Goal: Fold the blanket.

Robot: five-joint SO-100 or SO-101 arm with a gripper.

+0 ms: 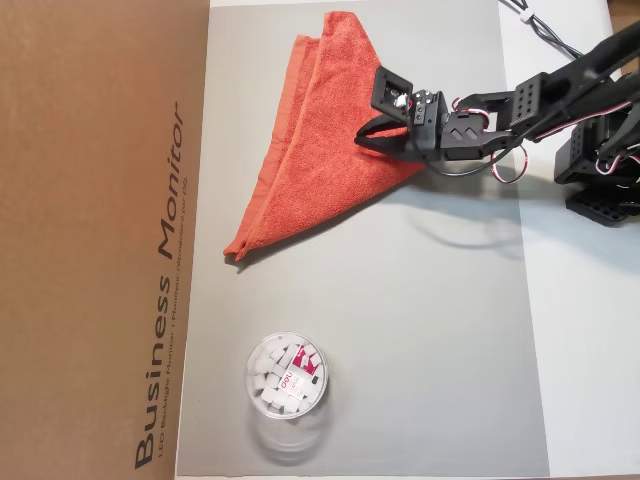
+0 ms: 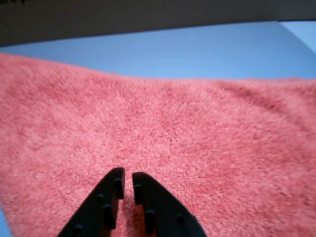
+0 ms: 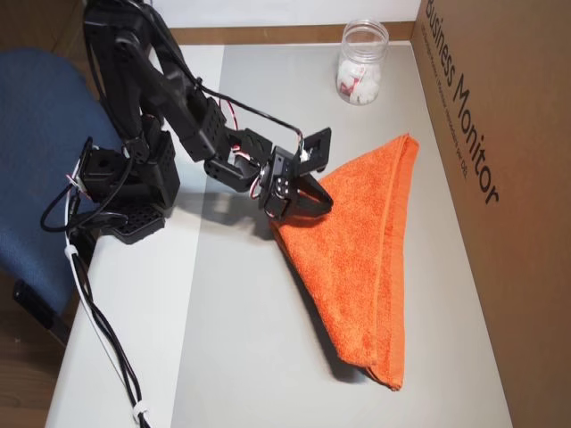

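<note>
The blanket [image 1: 300, 150] is an orange-red terry towel lying folded into a long triangle on the grey mat [image 1: 420, 330]. Both overhead views show it, and its doubled hemmed edge [image 3: 403, 259] runs beside the cardboard box. My gripper [image 1: 362, 135] sits over the triangle's corner nearest the arm, pointing across the cloth. In the wrist view the two black fingers [image 2: 111, 197] stand almost together just above the fuzzy blanket [image 2: 197, 128]. Only a thin slit lies between them at the gripper [image 2: 128, 174], and no fold of cloth is pinched. The other overhead view shows the gripper [image 3: 323, 205] at the blanket [image 3: 366, 259] edge.
A clear round tub [image 1: 287, 375] of white pieces stands on the mat away from the blanket, also the tub [image 3: 361, 64]. A large cardboard box [image 1: 100, 240] borders the mat. The arm's base [image 3: 116, 187] sits on the white table beside a blue chair [image 3: 36, 178]; a cable [image 3: 107, 357] trails off.
</note>
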